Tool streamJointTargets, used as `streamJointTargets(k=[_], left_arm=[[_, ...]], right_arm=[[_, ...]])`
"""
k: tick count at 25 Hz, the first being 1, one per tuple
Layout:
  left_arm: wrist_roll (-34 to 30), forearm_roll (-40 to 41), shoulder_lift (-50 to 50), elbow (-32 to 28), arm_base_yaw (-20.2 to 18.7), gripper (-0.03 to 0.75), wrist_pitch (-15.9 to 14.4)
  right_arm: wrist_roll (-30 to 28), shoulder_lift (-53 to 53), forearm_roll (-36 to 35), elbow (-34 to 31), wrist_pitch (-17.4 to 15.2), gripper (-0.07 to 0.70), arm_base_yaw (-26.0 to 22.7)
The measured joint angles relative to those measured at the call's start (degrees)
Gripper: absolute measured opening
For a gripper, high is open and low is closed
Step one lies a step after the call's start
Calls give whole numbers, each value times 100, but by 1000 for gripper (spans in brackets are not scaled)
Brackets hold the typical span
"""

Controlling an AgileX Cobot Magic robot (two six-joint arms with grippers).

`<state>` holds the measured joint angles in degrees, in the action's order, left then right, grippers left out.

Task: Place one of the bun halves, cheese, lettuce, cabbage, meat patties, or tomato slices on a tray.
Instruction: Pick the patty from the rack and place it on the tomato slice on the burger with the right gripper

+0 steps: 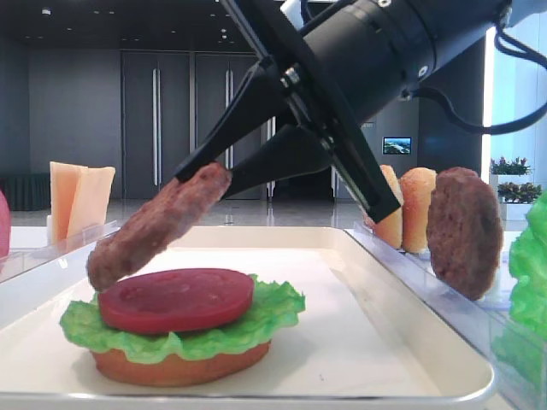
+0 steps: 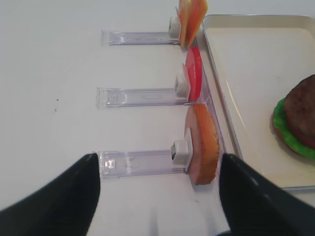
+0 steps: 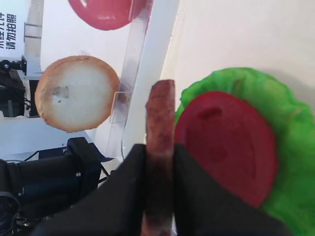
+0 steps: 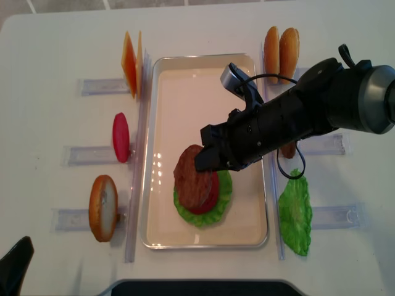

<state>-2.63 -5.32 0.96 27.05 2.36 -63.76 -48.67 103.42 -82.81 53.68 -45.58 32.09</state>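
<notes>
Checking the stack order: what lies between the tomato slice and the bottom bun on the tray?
A lettuce leaf lies between the tomato slice and the bottom bun, clearest in the high exterior view.

So the white tabletop (image 4: 49, 55) has clear plastic holders (image 2: 140, 97) lined up in rows along both long sides. Behind it there's a dim hall with tall grey double doors (image 1: 158, 124), a small lit screen (image 1: 397, 145) on the wall, and potted plants (image 1: 510, 167) (red-flowered, I think) by the bright window.
</notes>
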Motion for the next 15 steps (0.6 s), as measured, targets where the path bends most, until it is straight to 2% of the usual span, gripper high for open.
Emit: streamJointTargets(k=[15], left_arm=[[11,13,0,0,0,571,0]], right_arm=[[-15,0,168,0,147,136,0]])
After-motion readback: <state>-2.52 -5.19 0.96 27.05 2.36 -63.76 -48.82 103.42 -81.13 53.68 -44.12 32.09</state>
